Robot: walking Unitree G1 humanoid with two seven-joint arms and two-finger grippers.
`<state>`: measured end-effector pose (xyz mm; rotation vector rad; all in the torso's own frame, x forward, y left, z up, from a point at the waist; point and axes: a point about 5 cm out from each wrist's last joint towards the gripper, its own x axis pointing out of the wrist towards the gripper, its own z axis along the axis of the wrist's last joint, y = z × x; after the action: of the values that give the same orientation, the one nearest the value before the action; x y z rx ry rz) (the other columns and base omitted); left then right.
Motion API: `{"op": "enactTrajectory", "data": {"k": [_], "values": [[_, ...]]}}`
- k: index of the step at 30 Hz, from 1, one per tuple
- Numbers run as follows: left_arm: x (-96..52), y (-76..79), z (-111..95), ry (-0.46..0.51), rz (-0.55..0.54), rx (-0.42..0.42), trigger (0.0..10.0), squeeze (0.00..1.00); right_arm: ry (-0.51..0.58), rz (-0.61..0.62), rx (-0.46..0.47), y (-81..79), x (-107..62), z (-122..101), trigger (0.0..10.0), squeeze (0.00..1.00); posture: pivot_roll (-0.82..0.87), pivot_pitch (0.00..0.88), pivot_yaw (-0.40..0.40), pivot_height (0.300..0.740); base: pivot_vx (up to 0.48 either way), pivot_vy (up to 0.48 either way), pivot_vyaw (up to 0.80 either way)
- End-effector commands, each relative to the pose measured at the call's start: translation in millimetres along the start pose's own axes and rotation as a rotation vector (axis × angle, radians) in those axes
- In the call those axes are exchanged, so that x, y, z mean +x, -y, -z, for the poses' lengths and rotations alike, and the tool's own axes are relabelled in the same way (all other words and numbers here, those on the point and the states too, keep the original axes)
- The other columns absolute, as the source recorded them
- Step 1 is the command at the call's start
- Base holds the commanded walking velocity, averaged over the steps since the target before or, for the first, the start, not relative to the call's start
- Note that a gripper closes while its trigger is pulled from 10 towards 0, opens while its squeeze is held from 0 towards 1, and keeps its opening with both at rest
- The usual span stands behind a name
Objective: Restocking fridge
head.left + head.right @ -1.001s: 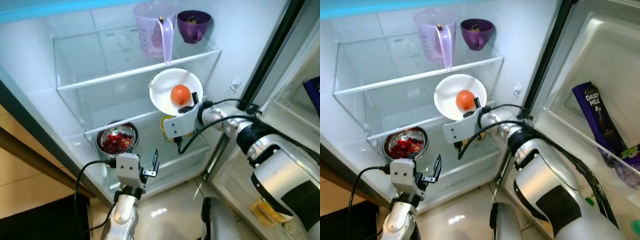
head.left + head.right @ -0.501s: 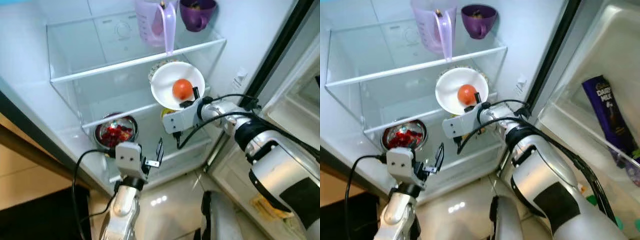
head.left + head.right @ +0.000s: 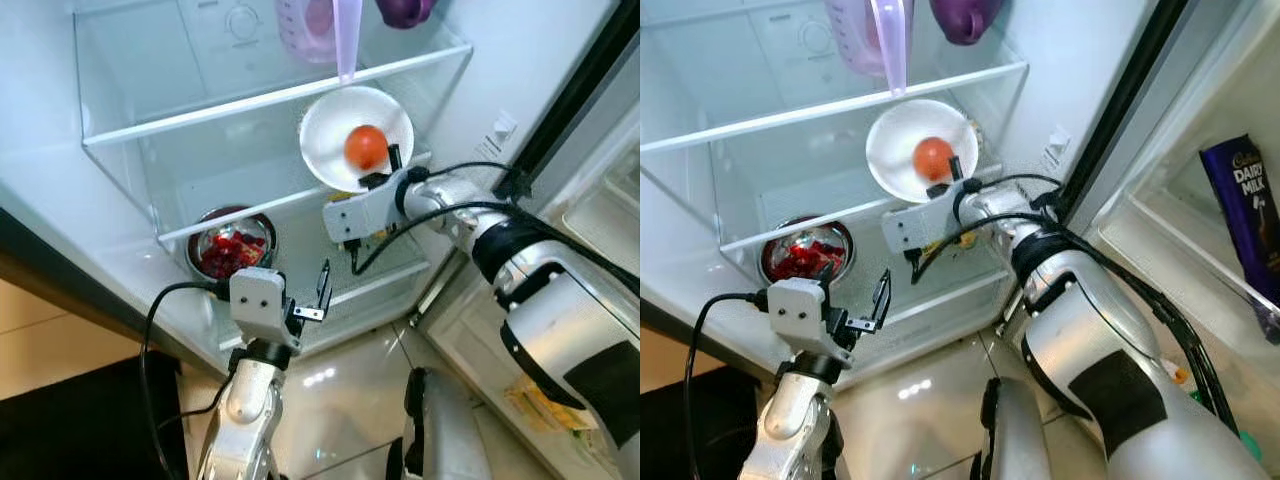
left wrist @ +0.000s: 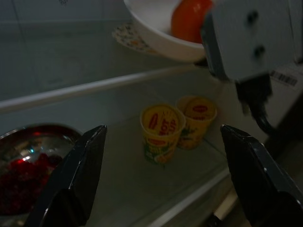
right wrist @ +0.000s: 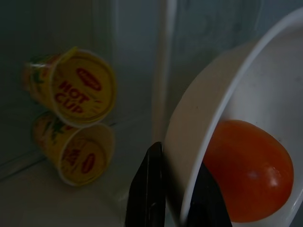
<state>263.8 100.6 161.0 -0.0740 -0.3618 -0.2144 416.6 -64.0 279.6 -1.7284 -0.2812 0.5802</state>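
Observation:
My right gripper (image 3: 385, 172) is shut on the rim of a white bowl (image 3: 335, 140) with an orange-red tomato (image 3: 366, 147) in it. The bowl hangs tilted at the front edge of the fridge's middle glass shelf (image 3: 240, 205). In the right wrist view the fingers (image 5: 149, 189) pinch the bowl (image 5: 222, 118) wall beside the tomato (image 5: 248, 170). My left gripper (image 3: 322, 292) is open, low in front of the bottom shelf. Two yellow cups (image 4: 163, 127) stand on that shelf under the bowl.
A steel bowl of red pieces (image 3: 230, 255) sits at the left of the bottom shelf. A lilac jug (image 3: 320, 25) and a purple cup (image 3: 405, 10) stand on the top shelf. The open door (image 3: 1240, 220) on the right holds a purple chocolate pack (image 3: 1250, 210).
The camera has tilted down, so the whole fridge sits higher in the picture. The right gripper still holds the bowl at the middle shelf edge. The left gripper has risen slightly.

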Motion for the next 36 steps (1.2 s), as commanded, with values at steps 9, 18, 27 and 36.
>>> {"op": "enactTrajectory", "data": {"k": [9,18,27,36], "values": [[-2.3,11.4,-7.2,-0.021,0.014,-0.036,10.0,0.0,0.012,0.05,-0.034,12.1,0.3,-4.8,10.0,0.0,0.05,0.483,-0.012,0.48,0.0,0.0,0.0],[-2.7,13.4,-18.8,-0.013,0.016,-0.041,10.0,0.0,-0.032,0.14,-0.092,24.4,-0.8,-2.6,10.0,0.0,0.07,0.52,-0.01,0.48,0.0,0.0,0.0],[-8.0,19.4,-23.6,-0.027,0.022,-0.059,10.0,0.0,-0.07,0.17,-0.137,25.7,-2.3,3.0,10.0,0.0,0.09,0.546,-0.007,0.48,0.0,0.0,0.0],[-10.8,25.6,-24.2,-0.051,0.026,-0.082,10.0,0.0,-0.103,0.18,-0.171,30.0,-4.8,8.9,10.0,0.57,0.08,0.543,-0.006,0.48,0.0,0.0,0.0]]}}
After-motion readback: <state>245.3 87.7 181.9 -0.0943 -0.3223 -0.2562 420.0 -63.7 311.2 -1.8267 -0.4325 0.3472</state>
